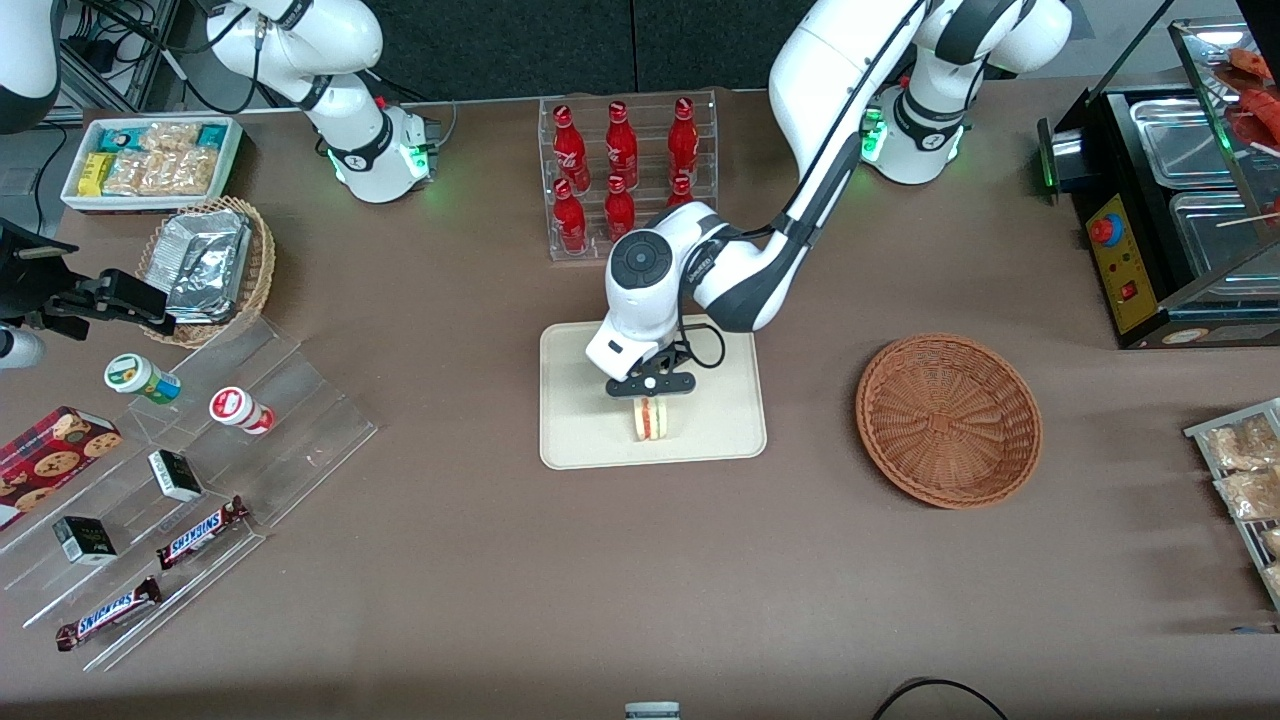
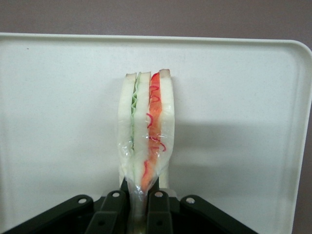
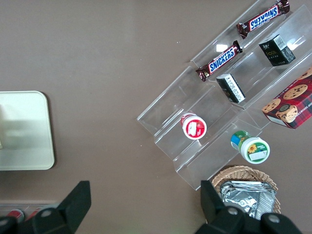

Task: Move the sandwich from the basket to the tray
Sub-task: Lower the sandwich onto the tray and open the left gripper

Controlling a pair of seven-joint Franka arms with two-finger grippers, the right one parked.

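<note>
The brown table (image 1: 500,560) spread out under everything, and the left arm (image 1: 820,180) reached down over its middle; directly beneath the gripper lay the cream tray (image 1: 580,440), flat on the table, its low rim showing in the wrist view as well (image 2: 58,97); off to the side of the gripper, toward the working arm's end of the table and well apart from the tray, sat the reddish-brown wicker basket (image 1: 948,420), with nothing visible inside it; farther from the front camera than the gripper stood a clear rack of red bottles (image 1: 625,170), near the tray's edge; toward the parked arm's end, well away from the gripper, a clear stepped display (image 1: 200,480) carried snack bars and small jars; the gripper (image 1: 651,396) hung low over the tray, its two dark fingers (image 2: 158,214) pressed in on the sandwich (image 1: 651,418); that sandwich (image 2: 146,131), clear-wrapped, stood on edge just below the fingers with its cut face of white bread, green and red layers turned to the wrist camera, pinched at its near end; whether it touched the tray could not be told.
</note>
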